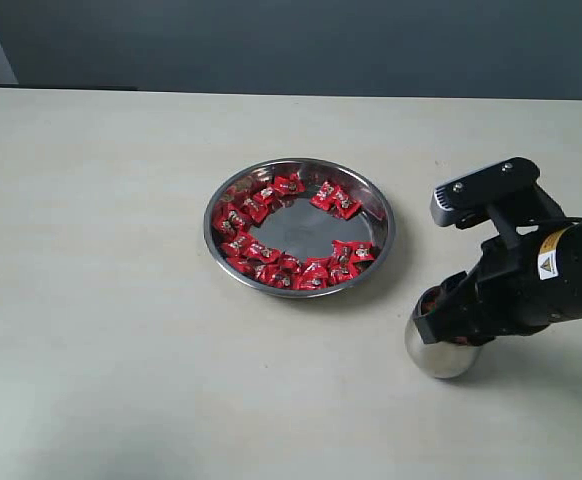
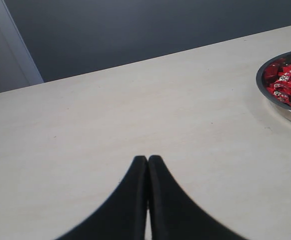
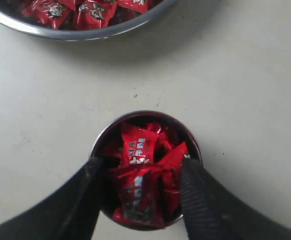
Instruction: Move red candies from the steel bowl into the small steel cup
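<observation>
The step in hand looks like the drop-off. The right gripper (image 3: 140, 162) hangs directly over the small steel cup (image 1: 443, 362), which stands on the surface (image 1: 101, 300) near the steel bowl (image 1: 306, 230), off the side of the bowl's rim that faces the right arm, with a strip of bare surface between them. The gripper's fingers are spread wide, one on each side of the cup's mouth, and nothing is pinched between them. The cup is packed close to its rim with red wrappers, and one candy sits high in the pile between the fingers. I read that as a candy lying loose on the heap. Many red candies (image 1: 261, 252) lie in the bowl, mostly in a ring along its wall, leaving the middle of the floor bare, so the task seems partly done. The left gripper (image 2: 147, 160) is pressed closed on nothing, parked well away from the bowl on the side opposite the cup. The next move probably calls for lifting clear of the cup without nudging it, crossing to the bowl, and coming down on a single candy that stands apart from its neighbours.
</observation>
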`<action>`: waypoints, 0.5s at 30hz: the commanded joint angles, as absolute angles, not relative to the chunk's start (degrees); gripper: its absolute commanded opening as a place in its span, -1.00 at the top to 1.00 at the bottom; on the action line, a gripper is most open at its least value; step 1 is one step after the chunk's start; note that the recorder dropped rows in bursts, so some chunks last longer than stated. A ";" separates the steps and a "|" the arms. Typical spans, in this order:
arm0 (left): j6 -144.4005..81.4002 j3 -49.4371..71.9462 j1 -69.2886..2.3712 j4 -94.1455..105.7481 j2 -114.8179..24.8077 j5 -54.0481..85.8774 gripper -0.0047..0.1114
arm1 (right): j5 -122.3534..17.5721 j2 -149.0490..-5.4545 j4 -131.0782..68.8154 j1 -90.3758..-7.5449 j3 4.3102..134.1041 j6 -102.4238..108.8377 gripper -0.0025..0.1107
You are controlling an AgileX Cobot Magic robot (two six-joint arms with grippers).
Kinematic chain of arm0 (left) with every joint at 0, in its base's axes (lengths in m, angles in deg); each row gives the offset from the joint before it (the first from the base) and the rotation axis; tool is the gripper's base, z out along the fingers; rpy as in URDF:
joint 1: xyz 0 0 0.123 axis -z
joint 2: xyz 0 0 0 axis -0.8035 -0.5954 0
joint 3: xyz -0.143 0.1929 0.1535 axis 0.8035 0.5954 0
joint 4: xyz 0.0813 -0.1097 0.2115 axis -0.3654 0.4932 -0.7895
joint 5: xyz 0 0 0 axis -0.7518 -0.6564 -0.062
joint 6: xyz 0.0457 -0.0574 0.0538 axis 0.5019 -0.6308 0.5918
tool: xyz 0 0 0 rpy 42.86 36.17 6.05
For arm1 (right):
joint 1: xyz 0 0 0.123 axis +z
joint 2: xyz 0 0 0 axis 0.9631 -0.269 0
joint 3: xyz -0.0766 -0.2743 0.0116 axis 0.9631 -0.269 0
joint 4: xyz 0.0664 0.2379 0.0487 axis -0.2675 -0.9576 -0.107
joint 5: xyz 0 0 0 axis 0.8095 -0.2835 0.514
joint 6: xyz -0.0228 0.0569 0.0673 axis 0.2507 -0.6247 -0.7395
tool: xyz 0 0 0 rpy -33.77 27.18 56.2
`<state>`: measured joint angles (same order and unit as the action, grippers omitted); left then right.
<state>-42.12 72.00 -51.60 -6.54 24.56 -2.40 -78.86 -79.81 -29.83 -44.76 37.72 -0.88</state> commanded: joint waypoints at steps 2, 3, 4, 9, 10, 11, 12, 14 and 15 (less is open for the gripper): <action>-42.43 71.95 -51.59 -6.71 24.81 -2.01 0.91 | -77.90 -79.75 -29.12 -44.70 37.51 -0.53 0.10; -42.43 71.95 -51.59 -6.71 24.81 -2.01 0.91 | -77.67 -79.75 -29.12 -44.70 37.51 -0.53 0.10; -42.43 71.95 -51.59 -6.71 24.81 -2.01 0.91 | -77.40 -79.75 -29.12 -44.70 37.51 -0.53 0.10; -42.43 71.95 -51.59 -6.71 24.81 -2.01 0.91 | -76.18 -79.75 -29.12 -44.70 37.51 -0.53 0.10; -42.43 71.95 -51.59 -6.71 24.81 -2.01 0.91 | -76.06 -79.75 -29.12 -44.70 37.51 -0.53 0.10; -42.43 71.95 -51.59 -6.71 24.81 -2.01 0.91 | -76.06 -79.75 -29.12 -44.70 37.51 -0.53 0.10; -42.43 71.95 -51.59 -6.71 24.81 -2.01 0.91 | -75.98 -79.75 -29.12 -44.70 37.51 -0.53 0.10; -42.43 71.95 -51.59 -6.71 24.81 -2.01 0.91 | -75.94 -79.75 -28.51 -44.70 37.51 -0.53 0.10; -42.43 71.95 -51.59 -6.71 24.81 -2.01 0.91 | -75.94 -79.75 -27.81 -44.70 37.51 -0.53 0.10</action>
